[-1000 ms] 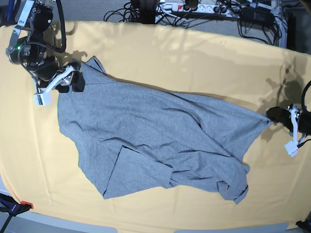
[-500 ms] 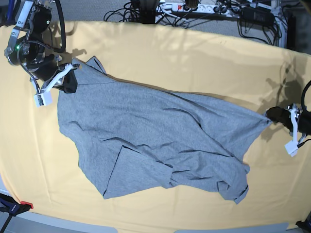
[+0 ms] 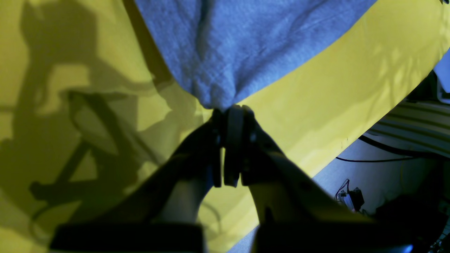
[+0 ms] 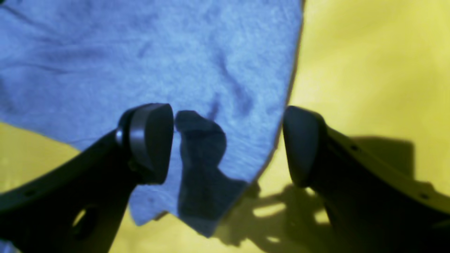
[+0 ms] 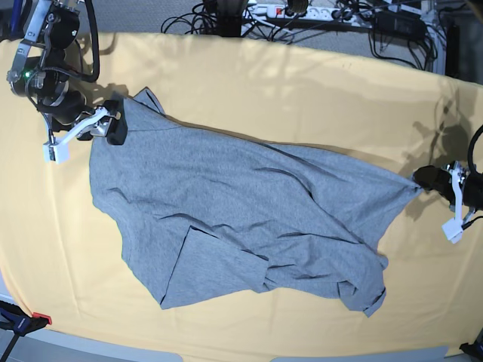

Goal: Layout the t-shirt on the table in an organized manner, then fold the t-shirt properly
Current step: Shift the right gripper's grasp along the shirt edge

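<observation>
One heather-grey short-sleeved cotton t-shirt counted, plain grey side up (lettering not seen). One wide table draped in pale yellow-orange cloth counted. Two black-fingered robot grippers counted: left gripper at base view's right edge, right gripper at upper left. One white power strip noted beyond far table edge among black cables (tangled, number not countable). One clamp with orange tip noted at bottom-left corner.
</observation>
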You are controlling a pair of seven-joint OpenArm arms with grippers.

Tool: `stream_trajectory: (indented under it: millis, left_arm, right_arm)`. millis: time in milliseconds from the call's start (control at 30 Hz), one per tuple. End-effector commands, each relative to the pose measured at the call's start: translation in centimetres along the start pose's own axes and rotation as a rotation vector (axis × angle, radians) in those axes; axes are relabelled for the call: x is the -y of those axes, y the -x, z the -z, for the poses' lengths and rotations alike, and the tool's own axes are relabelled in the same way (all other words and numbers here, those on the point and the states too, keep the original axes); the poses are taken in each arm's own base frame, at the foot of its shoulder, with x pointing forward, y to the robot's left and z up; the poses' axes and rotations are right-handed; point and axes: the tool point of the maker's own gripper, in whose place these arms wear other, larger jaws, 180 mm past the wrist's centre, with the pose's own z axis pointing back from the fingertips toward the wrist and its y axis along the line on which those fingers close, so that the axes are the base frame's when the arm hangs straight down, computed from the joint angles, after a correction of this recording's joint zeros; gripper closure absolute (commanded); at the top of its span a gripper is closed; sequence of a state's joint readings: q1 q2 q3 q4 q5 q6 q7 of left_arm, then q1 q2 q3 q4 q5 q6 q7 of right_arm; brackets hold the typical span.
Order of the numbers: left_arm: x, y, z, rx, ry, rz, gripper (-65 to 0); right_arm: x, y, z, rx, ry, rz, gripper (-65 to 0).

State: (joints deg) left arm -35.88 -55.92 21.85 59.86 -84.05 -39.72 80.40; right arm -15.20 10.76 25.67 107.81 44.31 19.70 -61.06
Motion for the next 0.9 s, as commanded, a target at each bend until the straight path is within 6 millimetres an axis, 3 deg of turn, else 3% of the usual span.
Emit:
stream_trajectory:
  millis: [0,133,300,367,467,600,667,867]
  left_arm:
    - [-0.2,-1.1,-1.6,0.042,-0.021,0.017,0.0]
    - [-0.2,-1.1,-1.6,0.042,-0.02,0.017,0.0]
    - [-0.2,-1.1,-1.6,0.042,-0.021,0.017,0.0]
    - [-0.2,-1.1,-1.6,0.042,-0.021,0.017,0.0]
    - [-0.2,-1.1,-1.6,0.042,-0.02,0.017,0.0]
    - [-0.2,-1.1,-1.6,0.042,-0.02,0.017,0.0]
    - [-0.2,-1.1,-1.6,0.042,-0.021,0.017,0.0]
    - [-0.2,-1.4,-1.8,0.047,-0.023,0.021,0.0]
  right_arm:
    - [-0.3,-1.1,-0.2,0.038,-0.014,-0.008,-49.3]
    - [-0.7,-0.6,0.2,0.037,-0.035,0.027,-49.3]
    - [0.8,2.1,2.4,-0.015,-0.057,0.155,-49.3]
    - [0.3,2.7,3.0,-0.022,-0.116,0.17,-48.9]
    - [-2.2,2.0,2.8,-0.001,-0.263,0.139,-38.0]
    - [-4.4,0.9,2.0,-0.004,-0.369,0.024,-10.0]
    - [-4.7,0.5,2.0,-0.012,-0.377,-0.029,0.0]
    - [-3.2,-3.0,2.2,0.01,-0.307,-0.175,0.0]
